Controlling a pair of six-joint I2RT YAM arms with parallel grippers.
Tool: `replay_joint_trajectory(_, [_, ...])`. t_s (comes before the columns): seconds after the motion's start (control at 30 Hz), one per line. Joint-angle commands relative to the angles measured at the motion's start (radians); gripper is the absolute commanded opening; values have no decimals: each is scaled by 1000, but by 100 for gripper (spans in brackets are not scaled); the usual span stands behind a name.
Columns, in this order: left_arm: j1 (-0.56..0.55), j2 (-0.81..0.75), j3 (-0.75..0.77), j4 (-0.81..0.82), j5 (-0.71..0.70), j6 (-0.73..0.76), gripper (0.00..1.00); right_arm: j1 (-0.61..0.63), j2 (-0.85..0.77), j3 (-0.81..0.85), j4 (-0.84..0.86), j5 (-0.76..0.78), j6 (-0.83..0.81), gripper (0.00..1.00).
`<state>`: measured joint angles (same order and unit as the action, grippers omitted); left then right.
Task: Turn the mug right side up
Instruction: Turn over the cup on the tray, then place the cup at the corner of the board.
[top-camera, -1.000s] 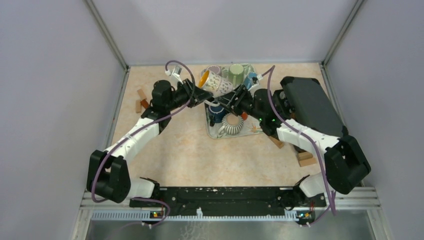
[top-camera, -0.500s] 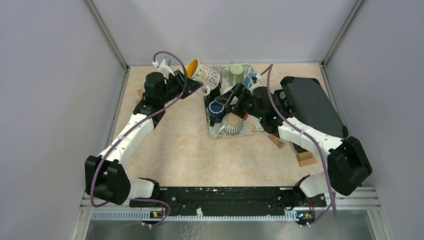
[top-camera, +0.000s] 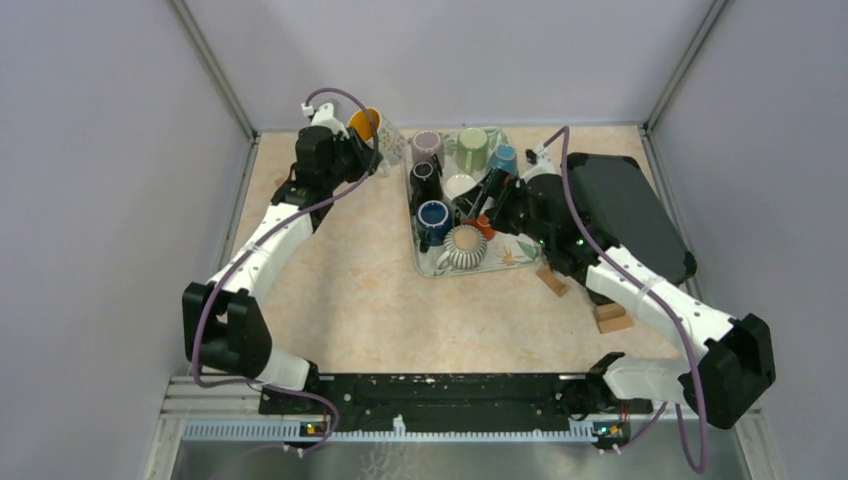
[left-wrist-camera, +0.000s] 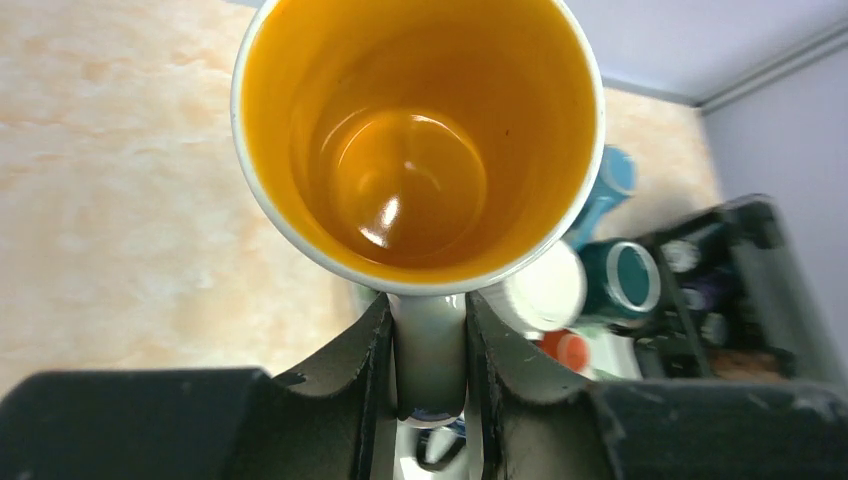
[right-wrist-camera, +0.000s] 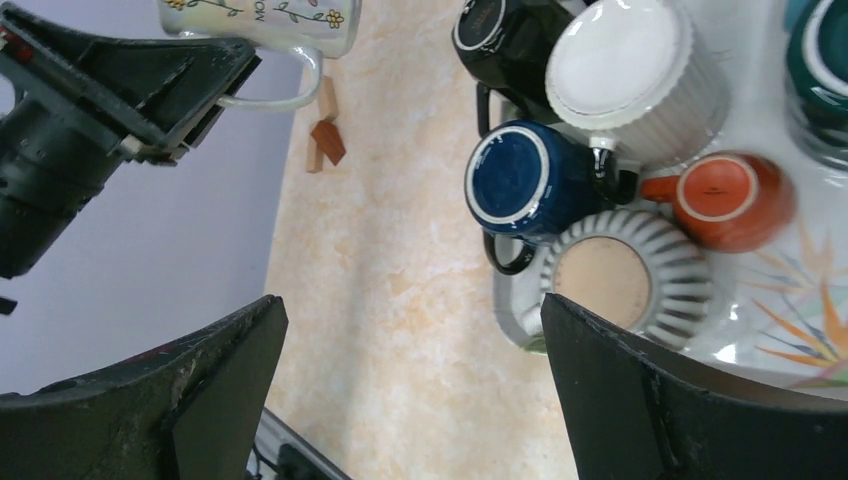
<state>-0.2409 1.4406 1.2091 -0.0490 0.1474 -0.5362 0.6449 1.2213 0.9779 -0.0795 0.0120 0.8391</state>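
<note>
Left arm is stretching way out toward the far-left corner, left pincer (left-wrist-camera: 428, 350) squeezing the mug (left-wrist-camera: 415, 150) by its handle. Right arm is reaching forward, right pincer (right-wrist-camera: 415, 330) hanging wide apart.

arms (top-camera: 265, 250): white links, black joints | cables (top-camera: 335, 92): purple | pincers (right-wrist-camera: 410, 320): black (scuffed)

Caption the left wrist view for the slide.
Left gripper clamps the handle of a yellow-lined mug, its open mouth facing the camera.
</note>
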Motion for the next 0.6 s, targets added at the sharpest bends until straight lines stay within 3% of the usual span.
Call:
replay_joint_trajectory(0.0, [8,51,101,127,-137,151,0,4,-75,36,-91,92,-95,99])
replay_joint_trajectory(0.2, [15,171,132,191,-238,239,0,3,-128,11,-132,133,-142,99])
replay_joint_trajectory(0.57, [18,397,219,292,-273,353,0,3,-212,-54,-149,140,-204,99])
